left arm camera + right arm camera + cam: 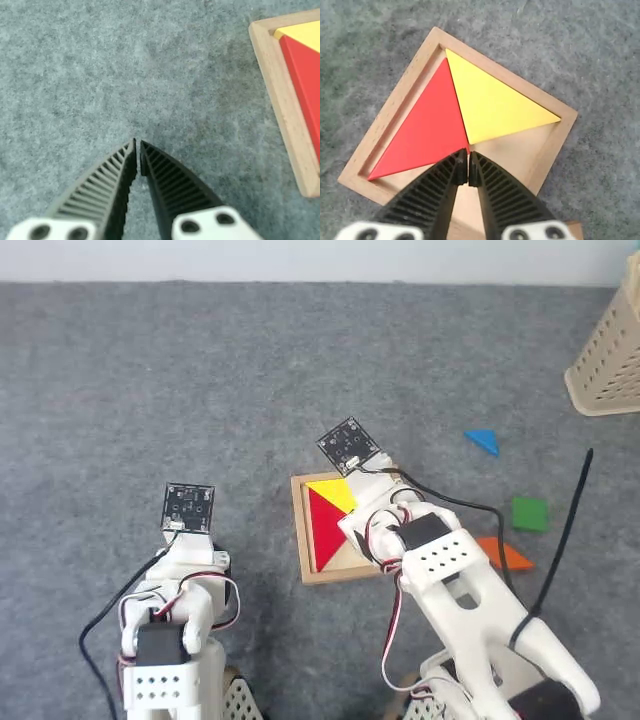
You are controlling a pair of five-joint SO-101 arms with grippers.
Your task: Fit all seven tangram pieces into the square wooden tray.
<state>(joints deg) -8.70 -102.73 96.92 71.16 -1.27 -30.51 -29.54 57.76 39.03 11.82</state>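
The square wooden tray (303, 540) lies mid-table and holds a red triangle (325, 525) and a yellow triangle (335, 492). My right gripper (468, 155) hangs shut above the tray's centre, its tips over the point where the red triangle (427, 130) and yellow triangle (492, 102) meet, holding nothing. My left gripper (137, 145) is shut and empty over bare carpet, left of the tray (280, 100). Loose on the carpet to the right are a blue triangle (483, 440), a green square (529, 513) and an orange piece (508, 556).
A beige slotted basket (610, 350) stands at the far right edge. Grey carpet covers the table. A black cable (565, 530) runs past the green square. The right arm's body covers the tray's right part in the high view.
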